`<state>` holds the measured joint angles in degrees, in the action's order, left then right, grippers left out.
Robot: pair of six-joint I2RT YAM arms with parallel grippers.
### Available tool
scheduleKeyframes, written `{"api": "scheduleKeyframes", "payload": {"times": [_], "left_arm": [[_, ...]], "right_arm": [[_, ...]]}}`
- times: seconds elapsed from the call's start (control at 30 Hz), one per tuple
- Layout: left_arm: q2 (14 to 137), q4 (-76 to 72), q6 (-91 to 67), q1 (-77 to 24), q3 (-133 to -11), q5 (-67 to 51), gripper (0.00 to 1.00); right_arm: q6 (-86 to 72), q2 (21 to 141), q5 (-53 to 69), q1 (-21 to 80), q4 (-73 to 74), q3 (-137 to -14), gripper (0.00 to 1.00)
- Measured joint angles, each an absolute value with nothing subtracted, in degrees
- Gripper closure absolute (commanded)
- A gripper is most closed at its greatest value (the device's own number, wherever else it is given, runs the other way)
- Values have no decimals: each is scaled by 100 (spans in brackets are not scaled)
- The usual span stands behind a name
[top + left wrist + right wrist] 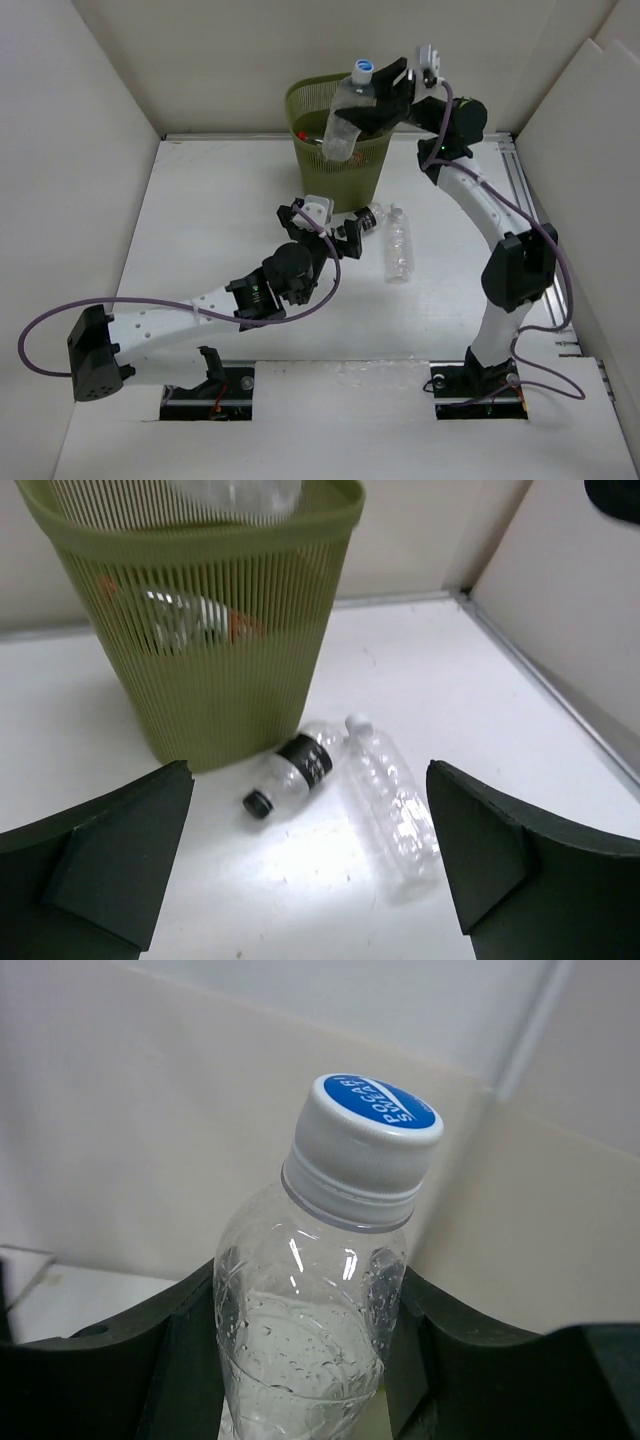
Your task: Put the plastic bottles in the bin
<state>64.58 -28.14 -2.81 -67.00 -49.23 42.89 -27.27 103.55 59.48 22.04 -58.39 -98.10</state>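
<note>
The olive-green mesh bin point(300, 100) stands at the back of the table; it also shows in the left wrist view point(240, 630), with bottles inside. My right gripper point(385, 95) is shut on a clear bottle with a blue-and-white cap point(350, 110), held tilted over the bin's rim; the right wrist view shows the bottle point(320, 1300) between my fingers point(470, 1360). A black-label bottle point(290, 770) and a plain clear bottle point(390, 800) lie on the table beside the bin's base. My left gripper point(310, 880) is open high above the table.
White walls close in the table on the left, back and right. A metal rail point(525, 200) runs along the right side. The plain clear bottle point(398, 245) lies between my two arms.
</note>
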Motion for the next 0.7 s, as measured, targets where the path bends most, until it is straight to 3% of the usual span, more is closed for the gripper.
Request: {"api": "scheduleKeyframes", "payload": {"times": [0.27,0.33,0.37,0.4,0.57,0.7], "left_arm": [[6543,-1874,-1216,-6713,-4757,4099,0],[6543,-1706,-1354,-6713,-4742,4073,0],[6541,-1653,-1422,-6713,-4729,4069,0],[6543,-1594,-1483,-6713,-4718,4066,0],[6576,-1363,-1688,-6687,-4606,4099,0],[6908,-1369,-1688,-6475,-4606,3854,0]], "right_arm": [[-2836,12468,5349,1361,-5776,-11598,100],[-2744,12825,5229,1317,-5522,-11784,96],[-2689,12947,5192,1308,-5384,-11856,84],[-2646,13050,5168,1302,-5247,-11942,1],[-2414,13148,5116,1280,-4936,-12287,0],[-2171,12538,5170,1199,-4639,-12084,0]]}}
